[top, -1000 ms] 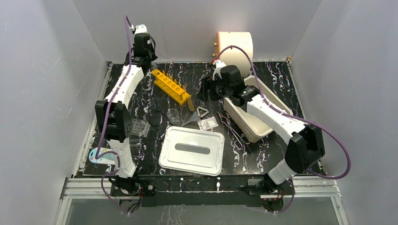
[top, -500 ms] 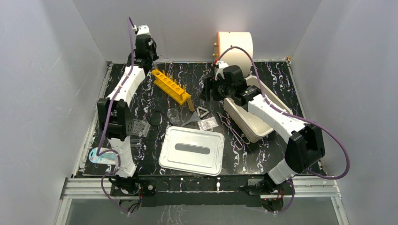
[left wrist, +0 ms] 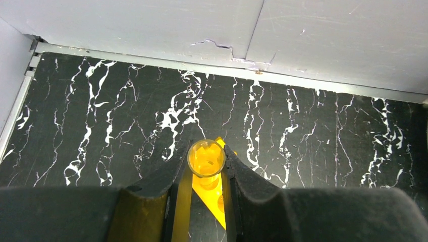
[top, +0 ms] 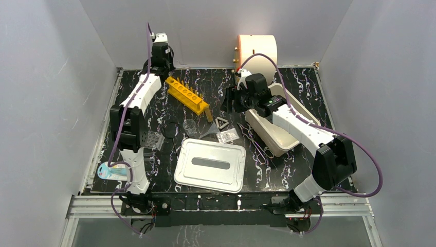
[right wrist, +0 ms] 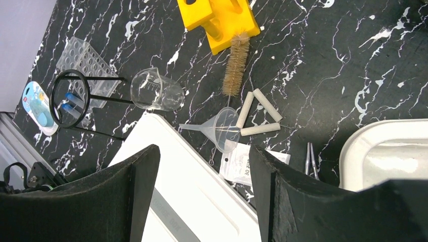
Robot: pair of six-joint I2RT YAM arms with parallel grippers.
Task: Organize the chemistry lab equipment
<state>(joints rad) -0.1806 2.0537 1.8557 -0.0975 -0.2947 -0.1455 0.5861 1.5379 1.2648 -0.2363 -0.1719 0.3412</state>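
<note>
Clear tube (left wrist: 206,158), open mouth up, clamped between the closed-in fingers of the left gripper (left wrist: 206,162), directly over the far end of the orange tube rack (top: 187,95) near the back wall (left wrist: 151,25). Right gripper (right wrist: 202,151) spread wide, holding nothing, hanging above funnel (right wrist: 222,130), white triangle (right wrist: 258,115) and tiny clear beaker (right wrist: 156,91).

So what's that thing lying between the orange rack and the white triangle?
A tan bristle brush lies there, one end by the orange rack, the other near the white triangle. The right wrist view shows it clearly.
</note>
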